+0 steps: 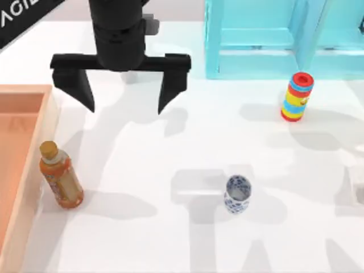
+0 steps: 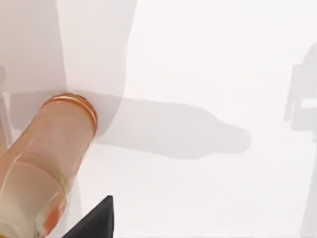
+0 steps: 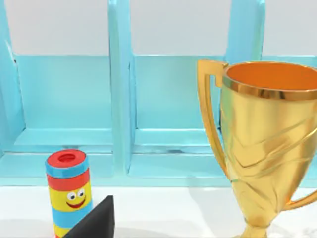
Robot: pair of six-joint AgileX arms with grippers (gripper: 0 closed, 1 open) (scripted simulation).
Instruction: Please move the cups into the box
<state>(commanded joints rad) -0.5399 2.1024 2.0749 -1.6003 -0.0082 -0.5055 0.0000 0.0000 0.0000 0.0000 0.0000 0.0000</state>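
The left gripper (image 1: 126, 99) was held high with its fingers spread wide and empty, beyond the wooden box (image 1: 35, 170); the patterned cup (image 1: 237, 194) was seen upright on the table (image 1: 170, 239), well right of the box, past the orange bottle (image 1: 59, 175) just beside its rim.

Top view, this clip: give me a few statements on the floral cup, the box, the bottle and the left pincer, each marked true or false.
1. The white floral cup stands on the table, outside the box. True.
2. The left pincer grips the floral cup. False: it hangs open above the table, apart from the cup, holding nothing.
3. The orange bottle stands just beside the box's outer rim. True.
4. The rainbow-striped cylinder lies inside the box. False: it stands at the table's right, in front of the turquoise shelf frame.
5. A blue plain cup sits next to the floral cup. False: no cup stands beside it.
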